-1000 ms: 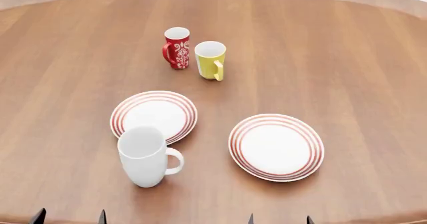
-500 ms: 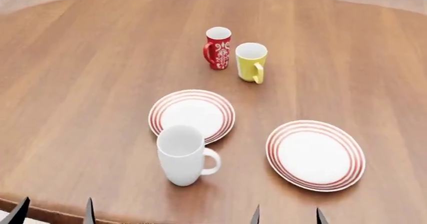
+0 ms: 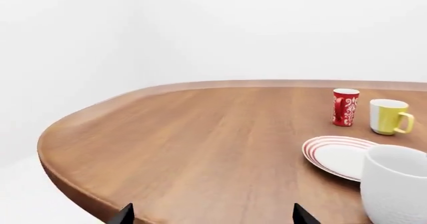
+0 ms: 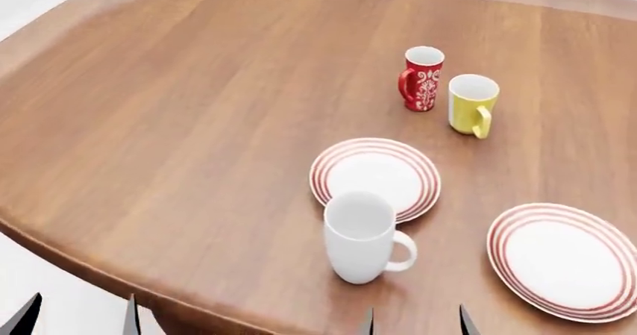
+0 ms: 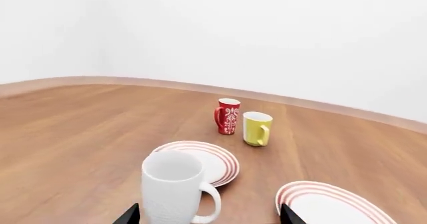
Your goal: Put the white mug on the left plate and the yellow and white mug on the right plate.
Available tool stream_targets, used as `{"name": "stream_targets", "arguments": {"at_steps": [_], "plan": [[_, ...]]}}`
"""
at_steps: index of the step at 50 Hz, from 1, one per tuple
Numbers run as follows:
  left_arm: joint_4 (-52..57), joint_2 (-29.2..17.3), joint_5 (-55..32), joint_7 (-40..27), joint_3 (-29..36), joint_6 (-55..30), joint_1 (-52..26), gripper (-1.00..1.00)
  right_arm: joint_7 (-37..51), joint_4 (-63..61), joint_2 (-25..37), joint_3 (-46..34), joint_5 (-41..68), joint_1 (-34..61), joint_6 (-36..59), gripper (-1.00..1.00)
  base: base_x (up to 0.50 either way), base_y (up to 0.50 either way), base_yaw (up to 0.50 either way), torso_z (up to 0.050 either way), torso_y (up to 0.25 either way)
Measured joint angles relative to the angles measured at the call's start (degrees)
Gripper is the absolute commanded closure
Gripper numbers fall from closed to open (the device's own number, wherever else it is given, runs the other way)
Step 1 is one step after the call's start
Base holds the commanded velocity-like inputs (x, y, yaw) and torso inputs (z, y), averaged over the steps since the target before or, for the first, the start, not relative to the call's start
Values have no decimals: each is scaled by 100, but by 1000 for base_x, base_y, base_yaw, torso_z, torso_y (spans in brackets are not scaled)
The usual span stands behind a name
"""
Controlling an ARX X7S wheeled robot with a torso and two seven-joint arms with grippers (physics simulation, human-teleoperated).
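**A:** Status on the hands?

**B:** I only get fingertips. Left hand (image 4: 77, 314): two dark tips at the bottom of the head view, set apart, nothing between them, off the near-left edge of the worktop (image 4: 179, 126). Right hand (image 4: 414, 321): same, tips apart, gripping nothing, over the near edge. Everything above the tips is cut off in all three views.

**A:** Mugs?

**B:** White mug (image 4: 360, 236) upright near the near edge, just beside the left plate (image 4: 375, 176); its rim overlaps the plate's near rim in my head view, so I can't tell if they touch. The left wrist view crops it. Yellow and white mug (image 4: 472, 104) stands farther back toward the far edge, close beside a red patterned mug (image 4: 422, 77), apart from both plates.

**A:** Right plate?

**B:** Right plate (image 4: 563, 261) bare, toward the near-right, partly cut off by the frame edge.
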Motion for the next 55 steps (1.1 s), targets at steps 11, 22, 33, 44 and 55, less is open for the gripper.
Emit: {"name": "stream_targets", "arguments": {"at_steps": [11,22,33,44,55], "plan": [[13,-91,-41,-75,61,6,2,-100,62,-117,35,-63,127,-28,-1,-100,24,-81,230,0,0],[30,-144,-99,-128,123,2,-7,-100,48,-257,100,-11,435,-98,-136,-100,145,-479,0,0,0],[72,-201,-182,-173,150,-26,-22,-100,110,-374,168,13,582,-141,-187,-100,145,-479,0,0,0],[158,-264,-304,-216,124,-81,-39,-100,312,-523,204,122,656,-192,-108,-100,127,-13,0,0,0],[262,-325,-549,-266,-61,-7,-108,-100,448,-632,244,163,718,-215,-79,-100,484,127,0,0,0]]}}
